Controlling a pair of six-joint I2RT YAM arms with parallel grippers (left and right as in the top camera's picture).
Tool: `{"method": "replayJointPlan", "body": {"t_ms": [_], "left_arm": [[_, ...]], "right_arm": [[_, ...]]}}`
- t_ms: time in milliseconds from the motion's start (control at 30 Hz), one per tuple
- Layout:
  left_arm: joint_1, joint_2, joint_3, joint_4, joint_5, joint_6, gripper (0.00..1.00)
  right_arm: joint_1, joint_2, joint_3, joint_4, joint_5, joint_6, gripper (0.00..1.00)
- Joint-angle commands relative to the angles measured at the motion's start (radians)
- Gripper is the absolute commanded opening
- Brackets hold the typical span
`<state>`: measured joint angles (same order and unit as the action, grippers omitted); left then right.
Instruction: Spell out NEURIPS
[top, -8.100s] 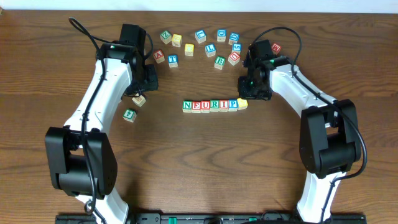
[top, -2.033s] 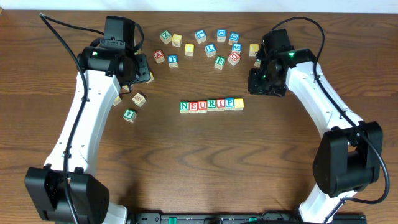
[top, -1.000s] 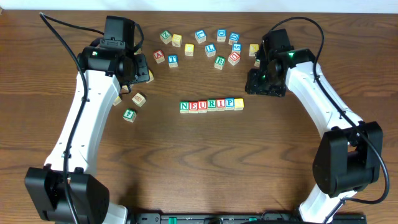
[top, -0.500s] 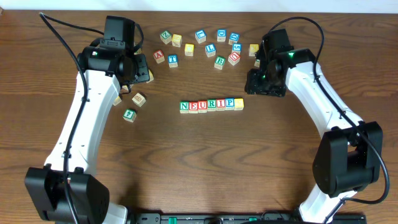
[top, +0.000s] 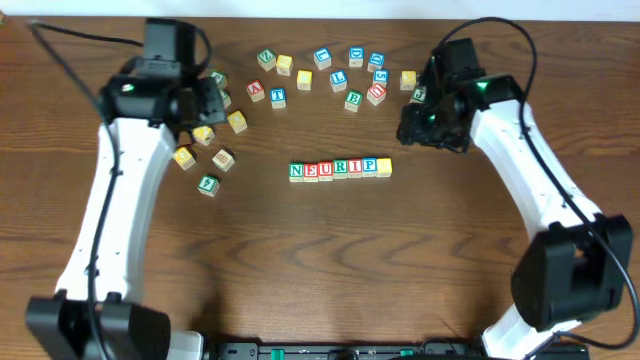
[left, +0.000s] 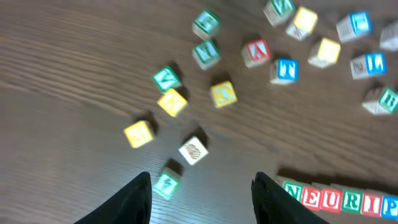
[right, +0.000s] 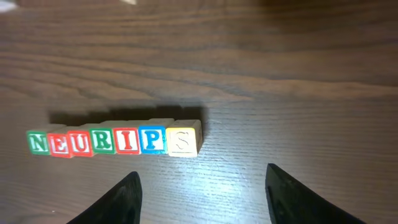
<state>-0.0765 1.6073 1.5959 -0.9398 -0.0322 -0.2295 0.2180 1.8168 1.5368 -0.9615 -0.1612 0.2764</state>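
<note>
Both arms have swung outward from the NEURIPS row (top: 340, 168). The left gripper (left: 200, 186) and right gripper (right: 200, 186) stand spread, holding nothing.

A line of seven touching cubes, the row (right: 112, 142), is read as NEURIPS on the surface. A green N is borne by the N cube (right: 38, 143), a red E by the E cube (right: 61, 143), a red U by the U cube (right: 82, 142), a green R by the R cube (right: 104, 141), a red I by the I cube (right: 127, 141), a blue P by the P cube (right: 152, 140), and a pale S by the yellowish S cube (right: 181, 141). Among the loose cubes, a red A is seen on the A cube (left: 256, 52), a blue T on the T cube (left: 284, 68) just beside it, a blue L on the L cube (top: 338, 80) and a green F on the F cube (top: 207, 184). Some of the remaining letters cannot be read.
</note>
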Motion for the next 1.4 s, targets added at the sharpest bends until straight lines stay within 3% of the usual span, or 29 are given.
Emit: {"method": "replayJointPlan", "body": {"t_ms": [0,267,533,800,967,1367], "left_arm": [[0.063,-0.084,0.032,-0.006,-0.013,0.016,0.52],[0.16,-0.136,0.032,-0.01,-0.013,0.016,0.52],[0.173,-0.135,0.032,-0.016,-0.013,0.016,0.52],[0.173,-0.135,0.032,-0.017,-0.013,0.016,0.71],[0.172,-0.135,0.031,-0.024,-0.013,0.016,0.96],[0.172,-0.135,0.031,-0.047,-0.013,0.016,0.98]], "right_arm": [[-0.037,-0.068,0.025,-0.012,0.002,-0.013,0.6],[-0.056,-0.098,0.025,-0.02,0.006,-0.017,0.67],[-0.056,-0.098,0.025,-0.019,0.008,-0.017,0.69],[-0.056,-0.098,0.025,-0.021,0.021,-0.016,0.79],[-0.055,-0.098,0.025,-0.021,0.021,-0.016,0.87],[-0.056,-0.126,0.046,-0.018,0.021,-0.016,0.98]]}}
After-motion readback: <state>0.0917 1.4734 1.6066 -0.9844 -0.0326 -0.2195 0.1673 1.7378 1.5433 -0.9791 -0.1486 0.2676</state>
